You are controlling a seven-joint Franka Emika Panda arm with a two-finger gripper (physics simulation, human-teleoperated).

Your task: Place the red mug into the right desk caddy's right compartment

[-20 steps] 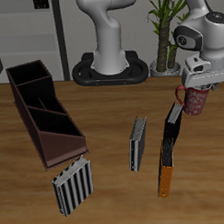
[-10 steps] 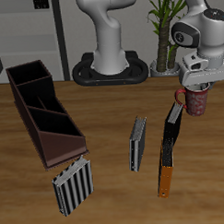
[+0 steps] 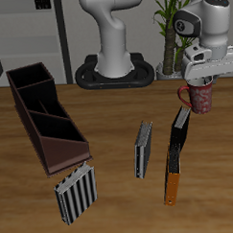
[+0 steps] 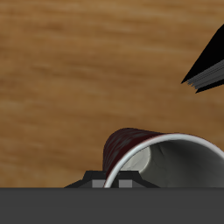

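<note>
The red mug [image 3: 200, 97] hangs in the air above the table, with my gripper [image 3: 201, 83] shut on its rim from above. Its loop handle points toward the middle of the table. In the wrist view the red mug [image 4: 131, 147] shows its red wall and white inside right below the camera. The right desk caddy [image 3: 43, 115], long and dark brown with inner dividers, lies far across the table from the mug. Its end sections show plainly in the exterior view; the one farthest back is a plain rectangle.
A dark book with an orange end [image 3: 176, 152] lies just below the mug, and its corner [image 4: 206, 66] shows in the wrist view. A small dark book [image 3: 142, 149] stands mid-table. A black-and-white striped book [image 3: 75, 192] sits near the front edge by the caddy's near end.
The gripper has lifted the mug upward over the last second. The mug's handle now points toward the middle of the table.
</note>
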